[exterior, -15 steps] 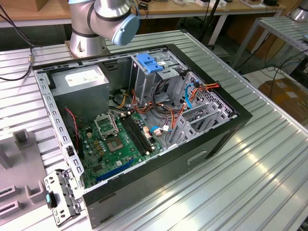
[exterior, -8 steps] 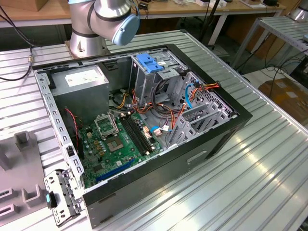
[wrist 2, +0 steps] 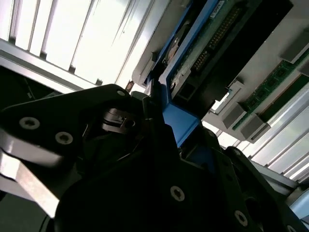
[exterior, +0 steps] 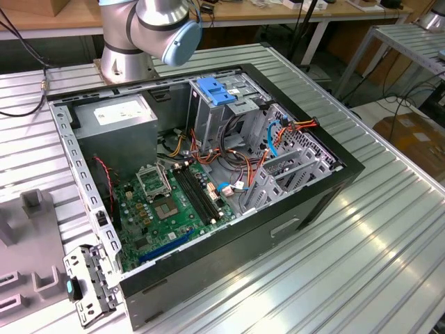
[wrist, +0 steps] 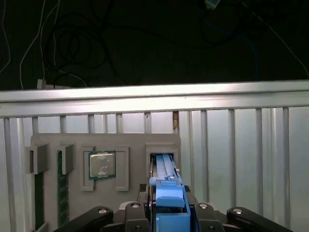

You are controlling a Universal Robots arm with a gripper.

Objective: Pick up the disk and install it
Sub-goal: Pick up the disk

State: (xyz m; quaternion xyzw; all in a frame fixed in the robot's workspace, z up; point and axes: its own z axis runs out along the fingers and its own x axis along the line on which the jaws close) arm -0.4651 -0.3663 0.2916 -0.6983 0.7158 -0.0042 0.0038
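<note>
**Clearances and obstructions**

- Open black computer case [exterior: 208, 275]: interior crowded by tall metal cage with blue latch [exterior: 201, 125], red-orange cable bundle [exterior: 240, 167] and grey power-supply box [exterior: 115, 115].
- Ribbed aluminium surface [exterior: 348, 278]: open run to the exterior view's right of the case.
- Grey slotted fixture [wrist: 133, 142]: slot walls close beside the upright blue-railed silver disk [wrist: 164, 166].

One end of disk [wrist: 169, 191] behind claw [wrist: 169, 211]

Exterior high over case [exterior: 229, 271]; wrist views close, sharing disk [wrist: 164, 167] [wrist 2: 212, 43].

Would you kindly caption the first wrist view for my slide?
Gripper at the disk, upright in the grey holder beside a processor chip.
</note>
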